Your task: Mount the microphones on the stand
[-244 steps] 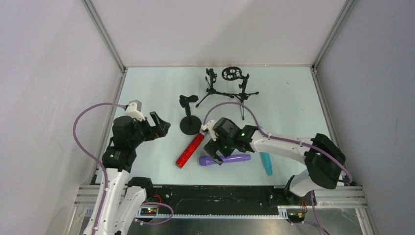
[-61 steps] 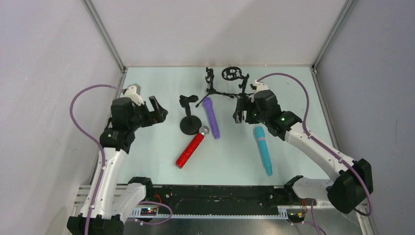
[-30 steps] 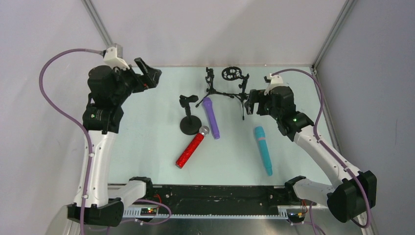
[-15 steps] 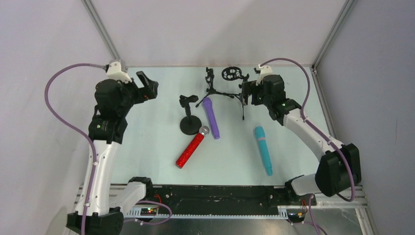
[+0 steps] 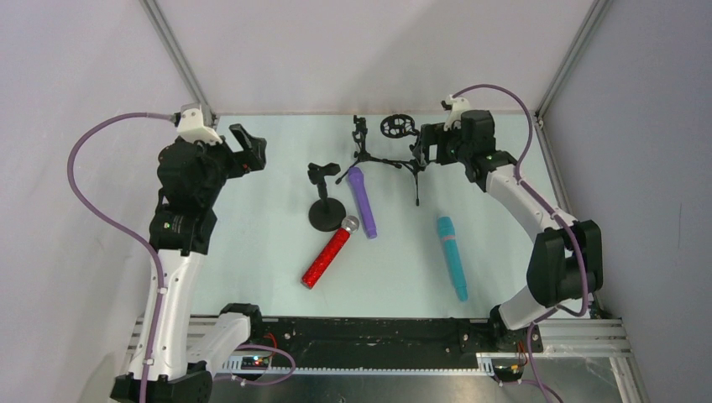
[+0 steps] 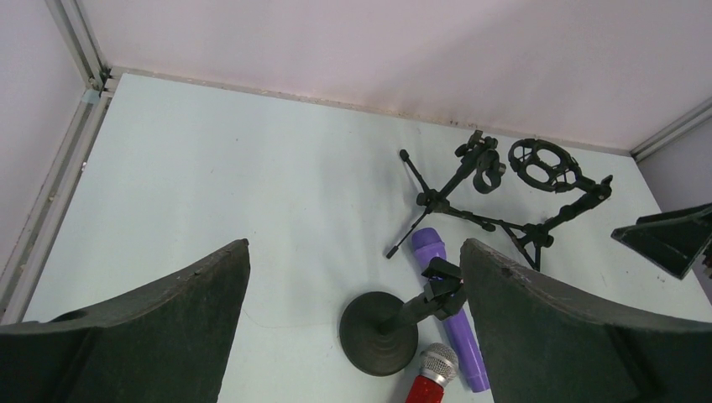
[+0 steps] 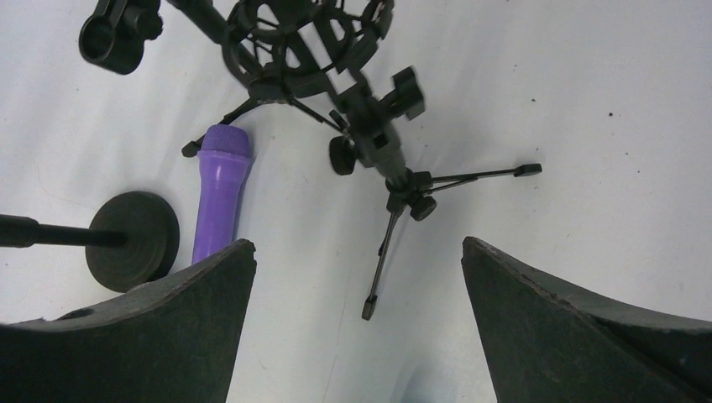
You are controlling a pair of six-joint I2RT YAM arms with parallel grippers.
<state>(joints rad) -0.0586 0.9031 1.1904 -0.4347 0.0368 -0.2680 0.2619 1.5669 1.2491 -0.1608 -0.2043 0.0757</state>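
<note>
None of the three microphones is on a stand yet; all lie flat on the worktop point(image 5: 252, 243). The right gripper point(image 5: 430, 151), jaws spread wide and holding nothing, hangs over the tripod stand with the ring mount point(image 7: 374, 138) at the far side.

From there the purple microphone point(image 5: 363, 203) lies to the left and nearer the arm bases. Its long axis runs far to near, with the head at the far end, close beside a leg of the second tripod stand point(image 6: 480, 164). The right arm is the nearer one to it. A reach from where the gripper hangs would, in my judgement, have to clear the tripod legs that spread between gripper and microphone.

The teal microphone point(image 5: 451, 256) lies well apart toward the near right, also running far to near, with nothing around it. It looks the easier pick for this arm.

The red microphone point(image 5: 327, 258) lies diagonally, its silver head at the far right end just beside the purple one's tail. Whether the two touch cannot be told from above.

The round-base stand point(image 5: 325, 215) stands upright just left of the purple microphone, its clip empty. It sits between that microphone and the left gripper point(image 5: 248, 149), which is raised over the far left of the worktop, jaws likewise wide apart and empty.
</note>
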